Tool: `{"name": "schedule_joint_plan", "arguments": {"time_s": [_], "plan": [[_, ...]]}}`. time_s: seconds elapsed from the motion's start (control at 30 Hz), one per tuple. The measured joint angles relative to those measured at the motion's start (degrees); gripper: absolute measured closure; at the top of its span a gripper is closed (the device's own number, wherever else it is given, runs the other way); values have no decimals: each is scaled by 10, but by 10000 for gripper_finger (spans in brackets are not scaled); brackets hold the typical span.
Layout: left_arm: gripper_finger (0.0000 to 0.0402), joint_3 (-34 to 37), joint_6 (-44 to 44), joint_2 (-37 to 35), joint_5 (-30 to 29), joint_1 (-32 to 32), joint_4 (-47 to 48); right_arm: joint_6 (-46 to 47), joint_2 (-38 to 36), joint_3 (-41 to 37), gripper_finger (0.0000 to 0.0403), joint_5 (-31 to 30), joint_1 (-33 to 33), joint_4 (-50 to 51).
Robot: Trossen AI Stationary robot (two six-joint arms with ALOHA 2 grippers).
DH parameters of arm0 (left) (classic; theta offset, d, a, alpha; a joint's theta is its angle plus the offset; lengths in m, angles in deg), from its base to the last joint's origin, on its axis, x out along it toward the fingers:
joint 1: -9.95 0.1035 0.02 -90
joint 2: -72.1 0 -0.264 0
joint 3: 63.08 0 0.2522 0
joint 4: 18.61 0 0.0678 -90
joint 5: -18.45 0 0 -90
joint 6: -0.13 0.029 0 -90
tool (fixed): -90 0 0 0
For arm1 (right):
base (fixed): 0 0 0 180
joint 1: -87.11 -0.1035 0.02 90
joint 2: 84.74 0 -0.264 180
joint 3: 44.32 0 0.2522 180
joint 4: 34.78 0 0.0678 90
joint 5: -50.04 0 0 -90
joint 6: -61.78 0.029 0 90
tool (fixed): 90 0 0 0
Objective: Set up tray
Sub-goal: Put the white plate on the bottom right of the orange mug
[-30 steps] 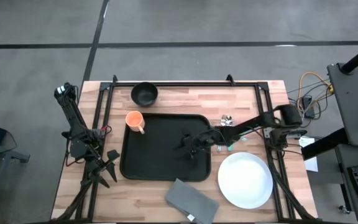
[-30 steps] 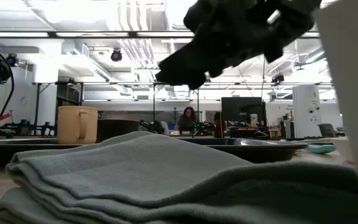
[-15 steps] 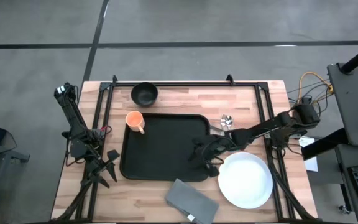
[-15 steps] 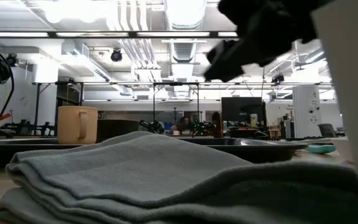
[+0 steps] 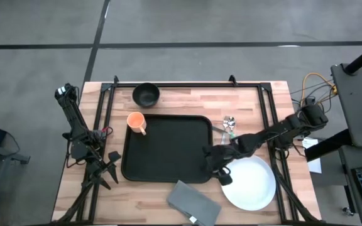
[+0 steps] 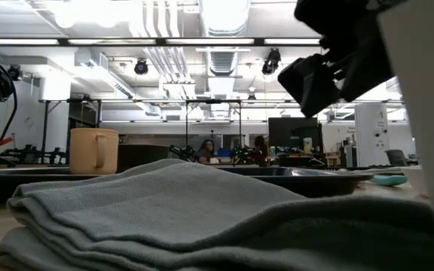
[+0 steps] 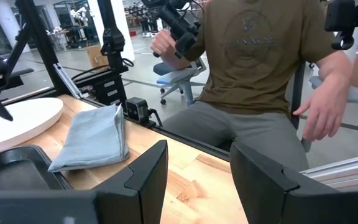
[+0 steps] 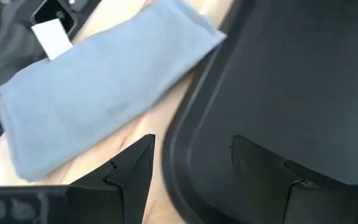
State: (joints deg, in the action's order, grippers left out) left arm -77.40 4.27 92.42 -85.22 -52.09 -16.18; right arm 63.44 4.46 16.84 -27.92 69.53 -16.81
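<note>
— Where does the tray (image 5: 165, 147) sit?

— Flat on the wooden table (image 5: 250, 100), roughly in the middle, long side running across. Its surface looks bare in the high view, apart from an orange mug.

— And around it?

— The orange mug (image 5: 136, 122) just inside its far-left corner, a black bowl (image 5: 146, 95) a little beyond that near the table's far edge. A white plate (image 5: 251, 183) lies just beside the tray's right side, toward the near edge. A grey folded napkin (image 5: 193, 202) rests at the near edge, below the tray's near-right corner. A spoon (image 5: 229, 123) lies to the right of the tray's far-right corner.

— The right arm?

— It reaches in from the right, and the right gripper (image 5: 217, 164) hangs over the tray's near-right corner, next to the plate's rim. In its wrist view the two dark fingers (image 8: 132, 168) stand apart with nothing between them, the tray's rounded corner and the napkin below.

— Touching the tray?

— Hard to say; from table height the gripper seems raised above it.

— The left arm?

— Parked at the table's left edge. The left gripper (image 7: 194, 171) has its fingers spread, empty, pointing toward a seated person (image 7: 260, 68) beyond the table.
</note>
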Motion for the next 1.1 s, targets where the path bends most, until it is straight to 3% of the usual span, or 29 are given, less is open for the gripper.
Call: {"name": "schedule_joint_plan", "arguments": {"time_s": [0.6,1.1], "plan": [[246,0,0,0,0,0,0,-5,-15,0,202,-1,-33,61],[246,0,0,0,0,0,0,40,-221,-102,202,-80,-103,76]]}}
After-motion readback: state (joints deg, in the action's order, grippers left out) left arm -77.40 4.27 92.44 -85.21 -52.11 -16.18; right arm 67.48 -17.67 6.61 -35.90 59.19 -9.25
